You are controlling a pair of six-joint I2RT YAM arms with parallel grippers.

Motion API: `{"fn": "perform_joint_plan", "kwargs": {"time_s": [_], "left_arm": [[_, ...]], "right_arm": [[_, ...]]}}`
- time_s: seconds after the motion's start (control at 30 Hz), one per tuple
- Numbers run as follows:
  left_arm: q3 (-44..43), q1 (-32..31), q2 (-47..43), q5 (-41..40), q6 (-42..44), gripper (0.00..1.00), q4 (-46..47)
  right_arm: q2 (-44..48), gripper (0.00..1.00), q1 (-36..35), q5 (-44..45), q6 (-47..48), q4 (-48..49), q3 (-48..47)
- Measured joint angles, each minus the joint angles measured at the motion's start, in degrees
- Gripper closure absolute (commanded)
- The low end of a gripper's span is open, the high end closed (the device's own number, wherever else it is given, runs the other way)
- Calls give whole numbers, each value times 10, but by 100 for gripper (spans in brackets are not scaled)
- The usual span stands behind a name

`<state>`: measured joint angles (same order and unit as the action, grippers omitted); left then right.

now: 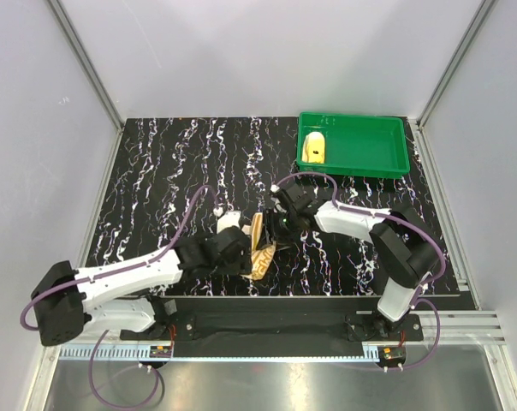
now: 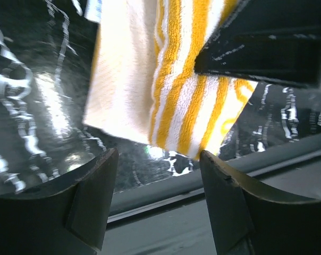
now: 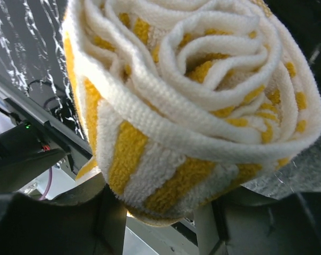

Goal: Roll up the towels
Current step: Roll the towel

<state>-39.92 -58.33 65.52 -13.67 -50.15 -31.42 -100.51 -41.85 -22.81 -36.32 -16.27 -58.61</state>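
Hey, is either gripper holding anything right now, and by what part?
The right gripper holds the striped towel, rolled up, its fingers on the roll's sides near the spiral end. The left gripper is open, holding nothing.

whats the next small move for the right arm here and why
Probably let go of the striped towel where it is, for the left gripper to take. It looks rolled in the right gripper, the left gripper is open and holds nothing, and the yellow towel already lies rolled in the tray.

striped towel [image 2: 176, 106] cropped at top, yellow towel's [image 1: 315, 148] folds too small
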Motion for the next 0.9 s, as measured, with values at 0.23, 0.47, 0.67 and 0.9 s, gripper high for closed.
{"fn": "perform_joint_plan", "kwargs": {"time_s": [0.23,0.47,0.67,0.9], "left_arm": [[-80,-115,56,-136,16,32,-70],[-129,-209,137,-219,73,29,-66],[-158,-229,207,-247,139,29,-30],[-171,-229,252,-273,184,27,-10]], "right_arm": [[-20,51,-1,9,5,-48,-33],[-28,50,-2,10,6,-65,-46],[-29,50,-2,10,6,-68,-48],[-29,50,-2,9,7,-68,-48]]}}
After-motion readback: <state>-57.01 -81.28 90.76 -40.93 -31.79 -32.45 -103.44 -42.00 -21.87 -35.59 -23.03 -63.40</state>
